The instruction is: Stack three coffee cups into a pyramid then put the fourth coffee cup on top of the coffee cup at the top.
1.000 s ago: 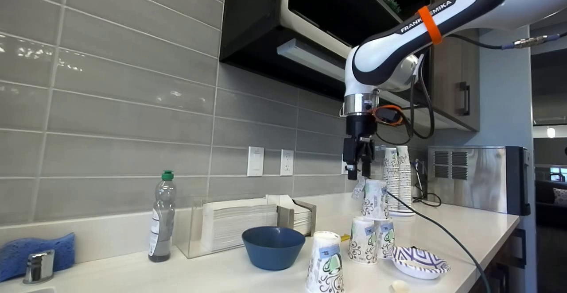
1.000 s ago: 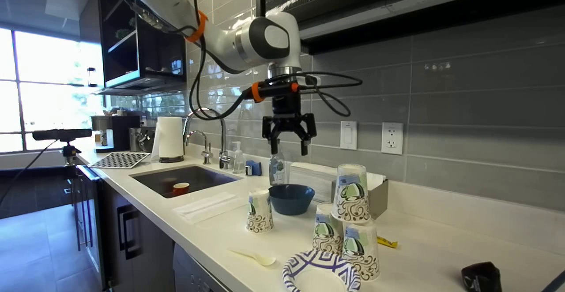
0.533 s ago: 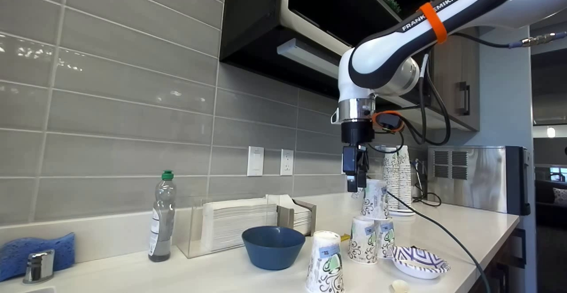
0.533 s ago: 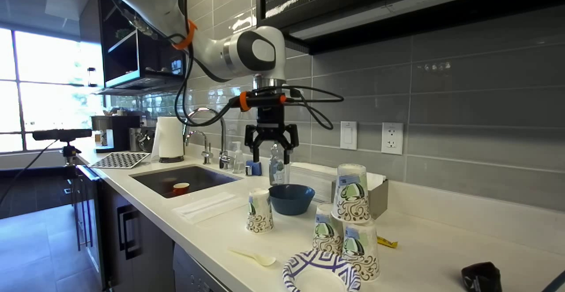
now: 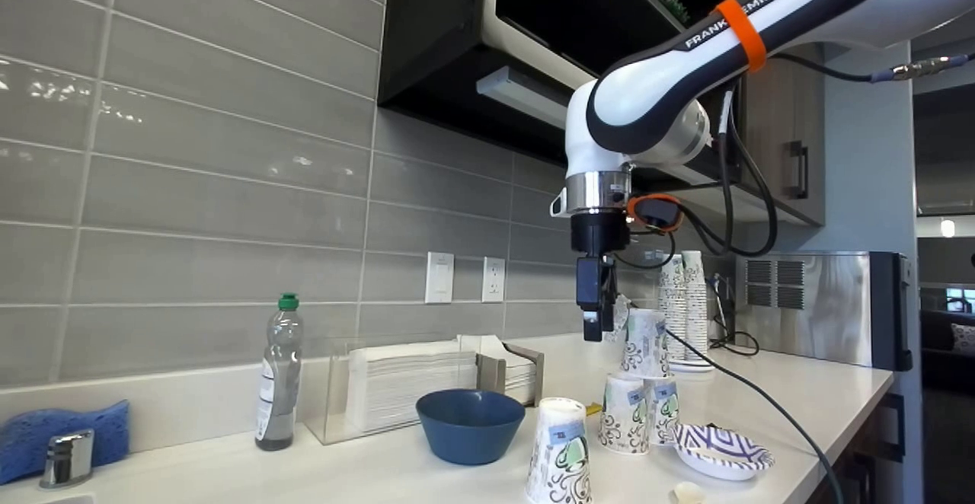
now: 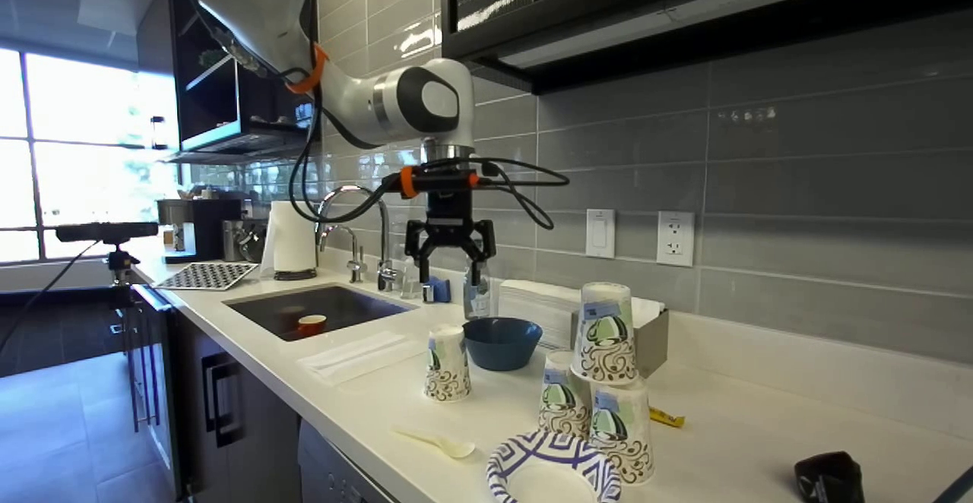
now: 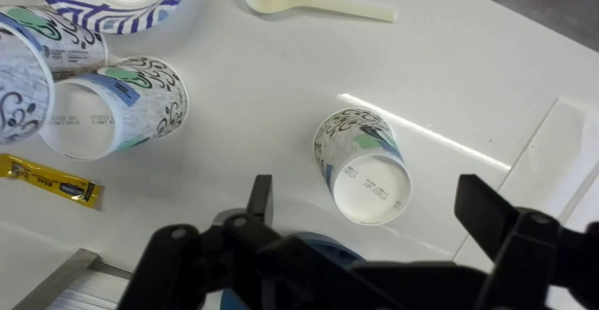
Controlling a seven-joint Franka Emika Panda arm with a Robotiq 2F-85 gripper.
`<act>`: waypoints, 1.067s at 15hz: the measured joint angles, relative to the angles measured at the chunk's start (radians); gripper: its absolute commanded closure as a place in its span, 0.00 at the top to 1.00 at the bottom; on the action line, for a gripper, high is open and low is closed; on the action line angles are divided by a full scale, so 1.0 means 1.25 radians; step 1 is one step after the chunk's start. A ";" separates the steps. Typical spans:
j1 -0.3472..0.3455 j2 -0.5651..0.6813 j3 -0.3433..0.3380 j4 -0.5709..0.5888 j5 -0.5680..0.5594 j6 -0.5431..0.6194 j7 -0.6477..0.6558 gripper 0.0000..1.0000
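Note:
Three white patterned coffee cups stand upside down as a pyramid. Two bottom cups [image 6: 562,397] [image 6: 622,434] stand side by side, and the coffee cup at the top [image 6: 606,333] rests across them; the stack also shows in the wrist view, the top cup [image 7: 21,90] cut by the left edge. The fourth coffee cup [image 5: 560,454] stands upside down alone, apart from the stack, also in an exterior view [image 6: 447,364]. My gripper [image 6: 450,267] is open and empty, well above the counter. In the wrist view the fourth cup [image 7: 369,188] appears between the spread fingers.
A dark-blue bowl [image 5: 470,432] stands close to the fourth cup. A patterned dish [image 5: 720,454] lies against the stack. A spoon [image 6: 437,441], a yellow packet [image 6: 667,417], a napkin holder [image 5: 411,390] and a bottle [image 5: 278,382] are around. A cabinet [image 5: 548,55] hangs above.
My open gripper has moved left and down in both exterior views, away from the stack and nearer the fourth cup. The cups have not moved.

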 measured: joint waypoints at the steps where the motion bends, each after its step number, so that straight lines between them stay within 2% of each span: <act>1: 0.006 0.002 0.006 -0.004 0.002 0.010 -0.002 1.00; 11: 0.015 0.054 0.015 -0.064 0.040 0.156 -0.089 1.00; 16: 0.013 0.084 0.015 -0.065 0.050 0.174 -0.119 1.00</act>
